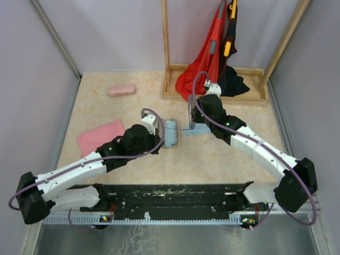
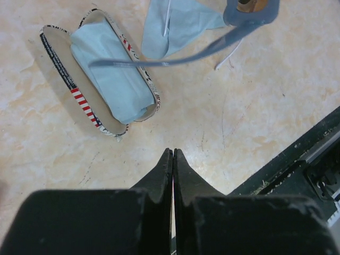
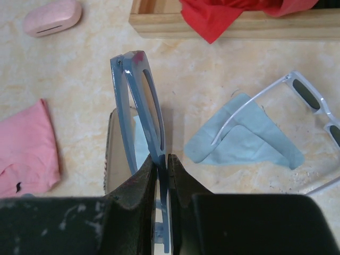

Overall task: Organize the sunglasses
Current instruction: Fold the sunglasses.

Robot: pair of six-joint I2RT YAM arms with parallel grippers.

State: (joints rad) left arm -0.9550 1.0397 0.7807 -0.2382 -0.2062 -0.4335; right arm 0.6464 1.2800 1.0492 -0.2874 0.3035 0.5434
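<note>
Right gripper (image 3: pixel 163 162), jaws narrowed onto one end of the grey-framed sunglasses (image 3: pixel 149 114), holds them on edge over the open flag-printed case (image 2: pixel 81 100), which contains a light-blue cloth (image 2: pixel 106 79). Left gripper (image 2: pixel 173 156), fingers pressed together on nothing, hovers near that case. The white-framed sunglasses (image 3: pixel 311 94) lie beside the case, one temple across a second cloth (image 3: pixel 244 141).

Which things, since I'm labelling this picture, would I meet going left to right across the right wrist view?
pink cloth → grey-framed glasses → light-blue cloth → white-framed sunglasses
</note>
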